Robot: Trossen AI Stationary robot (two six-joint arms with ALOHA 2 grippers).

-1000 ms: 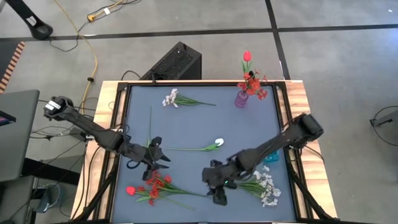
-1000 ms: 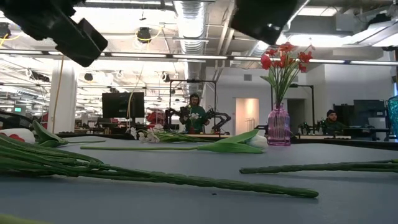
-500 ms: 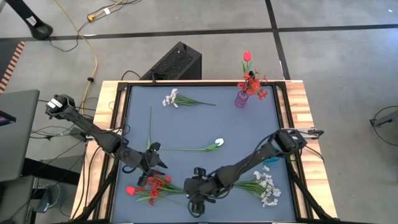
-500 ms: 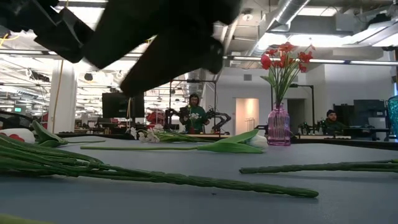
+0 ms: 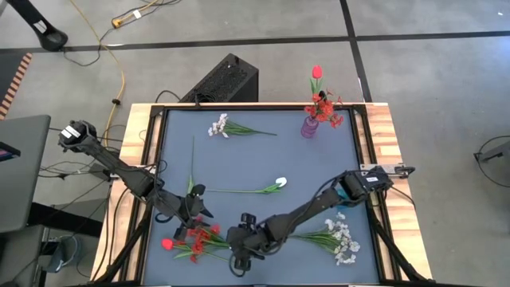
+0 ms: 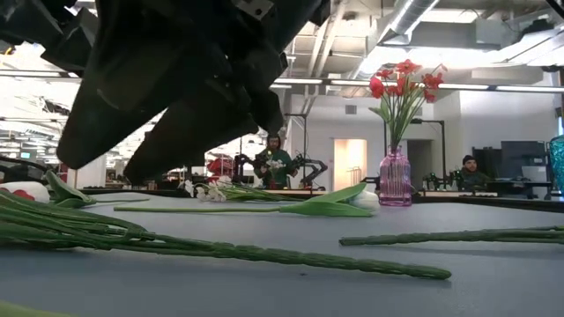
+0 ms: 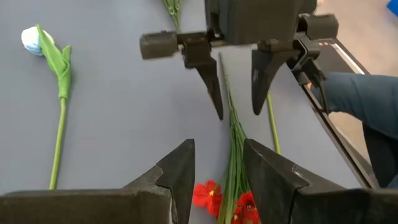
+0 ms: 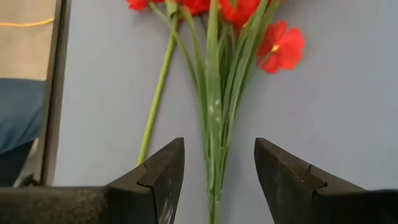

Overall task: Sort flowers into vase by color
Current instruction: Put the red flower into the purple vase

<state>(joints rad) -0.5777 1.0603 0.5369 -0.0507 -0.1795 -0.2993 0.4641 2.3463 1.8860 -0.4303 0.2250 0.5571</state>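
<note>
1. The red blossom spray [image 5: 199,239] lies flat on the blue tabletop [image 5: 263,159] near its front edge: small red blooms on a bundle of thin green stems, with a red tulip [image 5: 167,244] just beside it on the left.
2. The right gripper [image 5: 239,257] hangs over the stem end of this spray, jaws apart. In the right wrist view the green stems [image 8: 214,124] run up between the two jaws, with the red blooms beyond them; whether the jaws touch the stems cannot be told.
3. The left gripper [image 5: 194,214] hovers over the bloom end of the same spray, jaws apart. In the left wrist view the stems [image 7: 235,143] run from between its jaws toward the right gripper's open jaws facing it.
4. A white small-blossom spray [image 5: 339,237] lies at the front right, near the right arm.
5. A white tulip [image 5: 279,183] lies on its side mid-tabletop, stem pointing left.
6. Another white spray [image 5: 219,126] lies toward the back left.
7. The pink vase [image 5: 309,126] stands at the back right, holding red flowers [image 5: 323,104].
</note>
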